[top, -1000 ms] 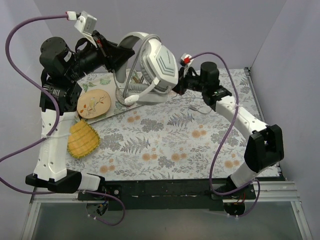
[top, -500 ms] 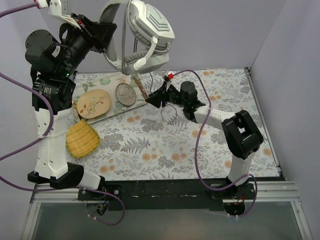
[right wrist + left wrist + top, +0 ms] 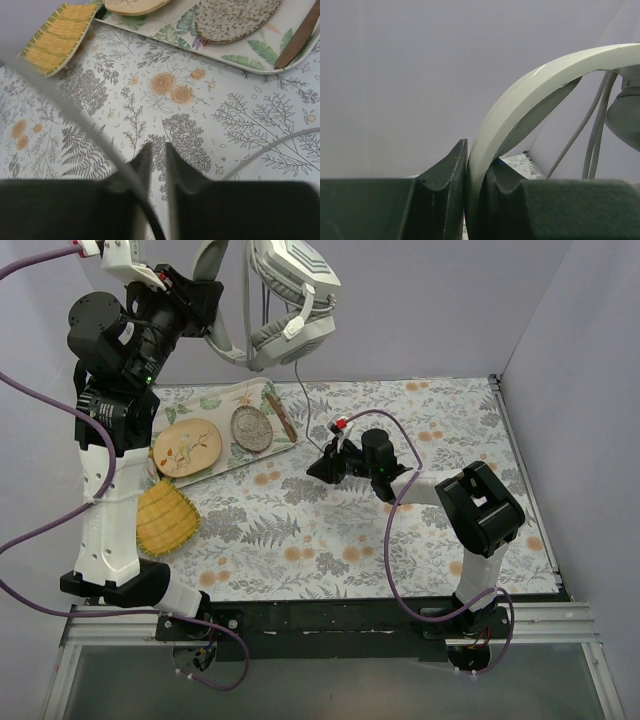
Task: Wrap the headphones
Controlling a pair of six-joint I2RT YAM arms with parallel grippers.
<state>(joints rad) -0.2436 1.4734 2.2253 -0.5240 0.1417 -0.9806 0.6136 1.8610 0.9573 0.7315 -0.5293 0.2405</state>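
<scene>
The light grey headphones [image 3: 285, 285] hang high above the back of the table. My left gripper [image 3: 212, 302] is shut on their arched headband [image 3: 530, 95]. Two strands of the thin grey cable [image 3: 592, 135] run beside an earcup [image 3: 625, 120]. The cable [image 3: 303, 400] drops from the earcups to my right gripper [image 3: 318, 466], which sits low over the floral cloth. In the right wrist view the jaws [image 3: 155, 146] stand a narrow slit apart. The blurred cable [image 3: 75, 115] crosses the left finger toward the jaw base. Another stretch of it [image 3: 270, 150] lies on the cloth.
A leaf-print tray [image 3: 215, 468] at the back left holds a wooden plate [image 3: 187, 445], a round grey speckled plate [image 3: 250, 427] and a brown knife [image 3: 281, 415]. A yellow woven mat [image 3: 163, 517] lies in front of it. Grey walls enclose the table.
My left arm has lifted the headphones higher and to the left. My right gripper has come away from the earcups, down and left to the cloth, with the cable now stretched between.
</scene>
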